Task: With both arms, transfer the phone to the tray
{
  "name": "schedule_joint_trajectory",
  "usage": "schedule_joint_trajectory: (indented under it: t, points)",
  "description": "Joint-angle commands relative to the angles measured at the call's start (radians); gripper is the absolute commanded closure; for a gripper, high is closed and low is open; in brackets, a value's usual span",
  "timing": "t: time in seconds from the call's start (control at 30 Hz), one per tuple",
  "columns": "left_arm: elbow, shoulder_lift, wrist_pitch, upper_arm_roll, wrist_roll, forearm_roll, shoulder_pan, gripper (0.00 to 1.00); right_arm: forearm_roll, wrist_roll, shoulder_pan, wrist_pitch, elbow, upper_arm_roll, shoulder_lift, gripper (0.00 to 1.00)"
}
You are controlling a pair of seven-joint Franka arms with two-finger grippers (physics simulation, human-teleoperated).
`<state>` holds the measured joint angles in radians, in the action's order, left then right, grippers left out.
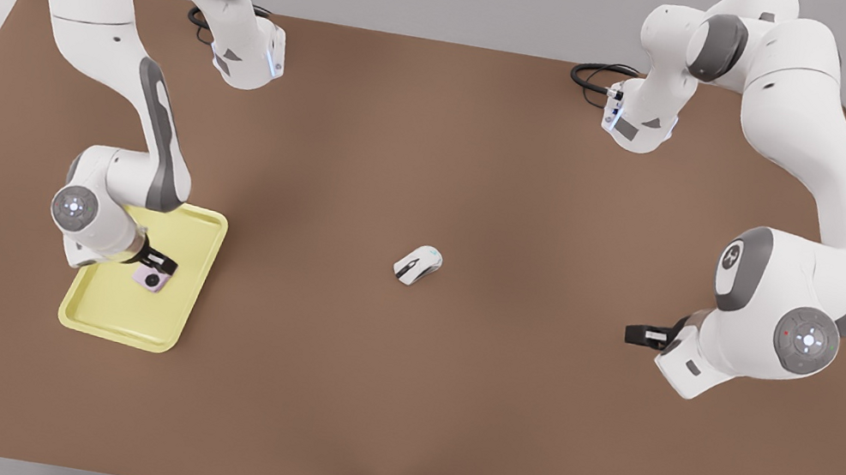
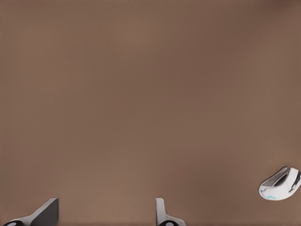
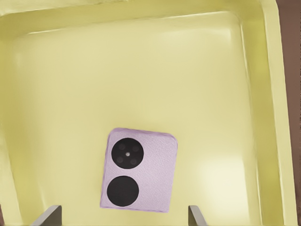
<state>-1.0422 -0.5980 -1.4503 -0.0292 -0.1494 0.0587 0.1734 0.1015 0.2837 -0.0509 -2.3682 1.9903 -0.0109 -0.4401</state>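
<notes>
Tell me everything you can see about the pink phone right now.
The phone is a small, nearly square, flat pink device with rounded corners and a finely textured face. Two black circles sit on that face; one shows smaller lenses inside. It lies flat, face up, slightly turned, on the floor of the pale yellow tray, clear of the rim. The right gripper hovers above it, open, its fingers apart on either side, not touching it.
</notes>
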Motion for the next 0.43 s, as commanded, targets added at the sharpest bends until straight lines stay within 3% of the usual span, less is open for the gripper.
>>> schedule_joint_trajectory:
  t: [0.0, 0.1, 0.13, 0.2, 0.27, 0.4]
  points:
    - [0.001, 0.003, -0.005, 0.0, 0.016, -0.004, 0.0, 0.0, -0.002, -0.324, 0.0, 0.07, -0.033, -0.006, 0.046, 0.0]
    - [0.005, 0.033, -0.005, 0.0, 0.019, -0.053, 0.001, 0.0, -0.017, -0.33, 0.011, 0.308, -0.186, -0.021, 0.198, 0.0]
    - [-0.007, 0.052, -0.024, 0.0, 0.043, -0.062, 0.003, 0.0, -0.02, -0.33, 0.016, 0.51, -0.323, -0.02, 0.199, 0.0]
    - [-0.303, 0.221, -0.2, 0.0, 0.05, -0.062, 0.003, 0.0, -0.014, -0.331, 0.062, 0.699, -0.426, -0.006, 0.278, 0.0]
    - [-0.417, 0.368, -0.166, -0.009, 0.054, -0.063, 0.003, 0.0, -0.02, -0.333, 0.049, 0.741, -0.458, -0.004, 0.293, 0.0]
    - [-0.424, 0.4, -0.137, -0.017, 0.062, -0.079, 0.003, 0.0, -0.02, -0.333, 0.039, 0.751, -0.466, -0.004, 0.293, 0.0]
